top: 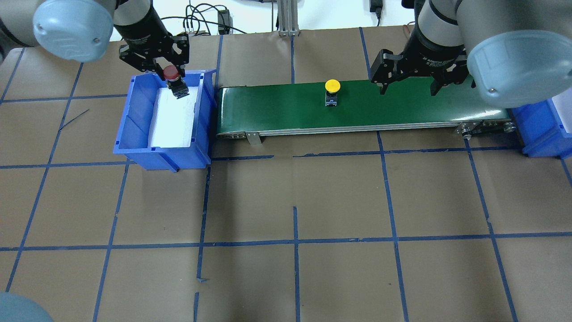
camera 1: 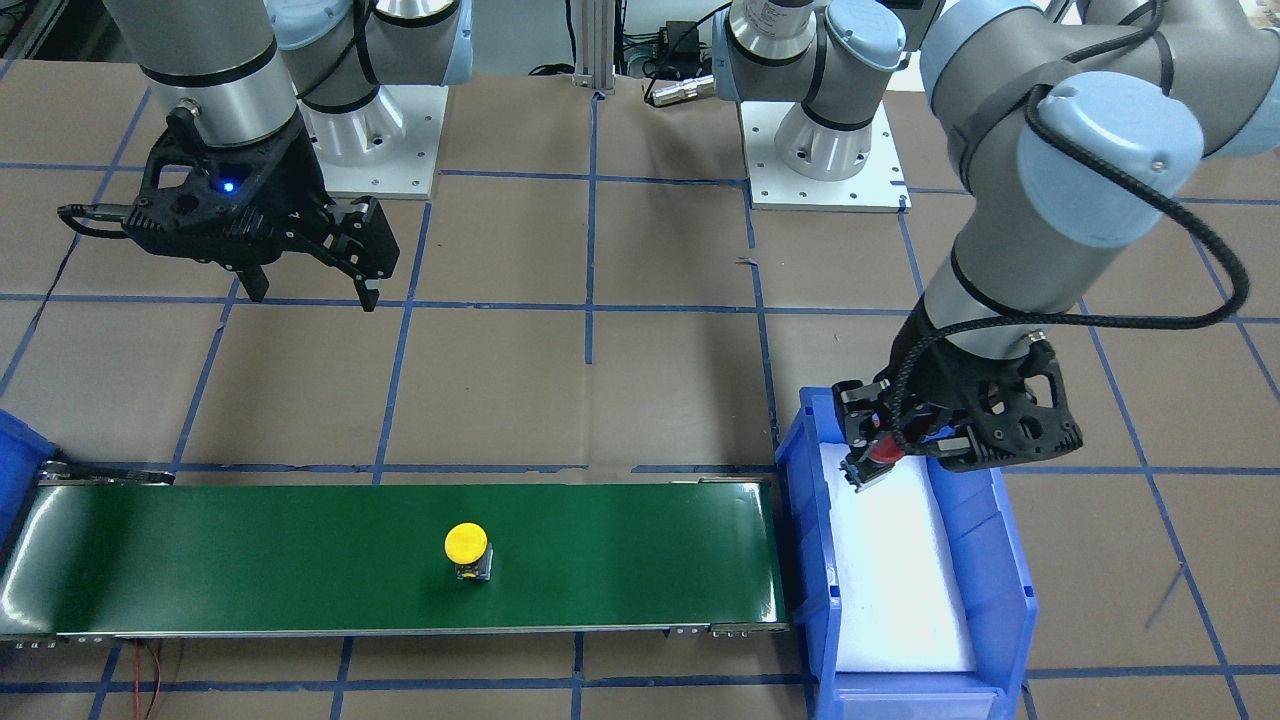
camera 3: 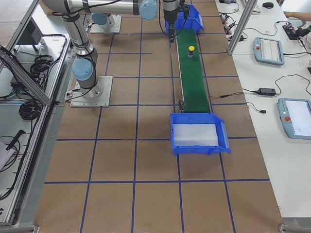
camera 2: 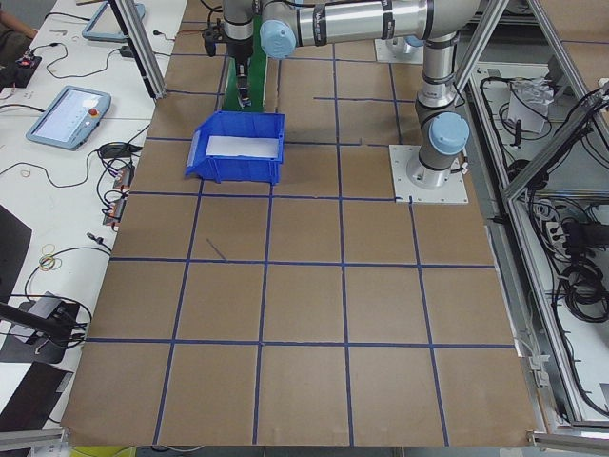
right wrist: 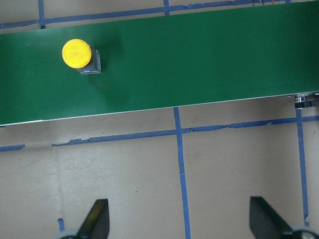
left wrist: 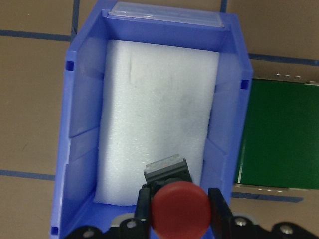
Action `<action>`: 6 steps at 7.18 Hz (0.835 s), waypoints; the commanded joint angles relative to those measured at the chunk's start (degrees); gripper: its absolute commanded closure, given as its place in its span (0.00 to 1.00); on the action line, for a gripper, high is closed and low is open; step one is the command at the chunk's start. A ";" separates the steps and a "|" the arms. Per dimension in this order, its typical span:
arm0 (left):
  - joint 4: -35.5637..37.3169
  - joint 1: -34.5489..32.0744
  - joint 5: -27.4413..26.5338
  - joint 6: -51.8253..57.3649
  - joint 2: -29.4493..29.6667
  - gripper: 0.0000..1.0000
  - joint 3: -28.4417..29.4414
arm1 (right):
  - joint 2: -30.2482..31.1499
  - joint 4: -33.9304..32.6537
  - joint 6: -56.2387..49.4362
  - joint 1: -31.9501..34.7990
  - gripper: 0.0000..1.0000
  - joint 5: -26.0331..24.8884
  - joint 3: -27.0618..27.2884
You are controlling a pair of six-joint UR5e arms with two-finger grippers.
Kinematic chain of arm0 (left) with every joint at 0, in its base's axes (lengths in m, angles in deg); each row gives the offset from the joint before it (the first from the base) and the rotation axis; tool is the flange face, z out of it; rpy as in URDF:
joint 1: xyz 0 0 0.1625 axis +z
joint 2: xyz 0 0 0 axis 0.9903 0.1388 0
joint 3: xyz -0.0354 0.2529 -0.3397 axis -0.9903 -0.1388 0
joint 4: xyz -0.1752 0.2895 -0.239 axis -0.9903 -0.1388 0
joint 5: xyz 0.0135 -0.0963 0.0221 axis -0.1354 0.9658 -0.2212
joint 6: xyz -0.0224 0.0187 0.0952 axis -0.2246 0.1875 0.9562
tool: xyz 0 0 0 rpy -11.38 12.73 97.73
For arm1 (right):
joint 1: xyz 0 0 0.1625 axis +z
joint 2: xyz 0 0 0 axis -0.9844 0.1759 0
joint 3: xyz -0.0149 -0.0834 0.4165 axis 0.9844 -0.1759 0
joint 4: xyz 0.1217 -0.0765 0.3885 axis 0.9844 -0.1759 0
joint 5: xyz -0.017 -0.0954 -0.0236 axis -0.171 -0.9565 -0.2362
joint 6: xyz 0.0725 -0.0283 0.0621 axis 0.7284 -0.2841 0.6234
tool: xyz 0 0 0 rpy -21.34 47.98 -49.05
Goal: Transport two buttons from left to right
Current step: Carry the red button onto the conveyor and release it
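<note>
The left gripper is clamped on the red button, holding it high above the white foam that lines the blue bin near the desk's far edge. The right gripper hangs wide open and empty beside the green belt, where the yellow button stands upright.
</note>
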 commanded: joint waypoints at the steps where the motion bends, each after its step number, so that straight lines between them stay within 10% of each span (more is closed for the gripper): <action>1: 5.96 -3.30 1.59 -4.09 4.54 0.98 0.22 | 0.00 -0.01 0.03 0.00 0.00 0.05 0.05; 6: 9.85 -6.38 1.69 -7.27 9.83 0.98 -0.04 | 0.00 0.07 0.03 0.00 0.00 0.05 0.05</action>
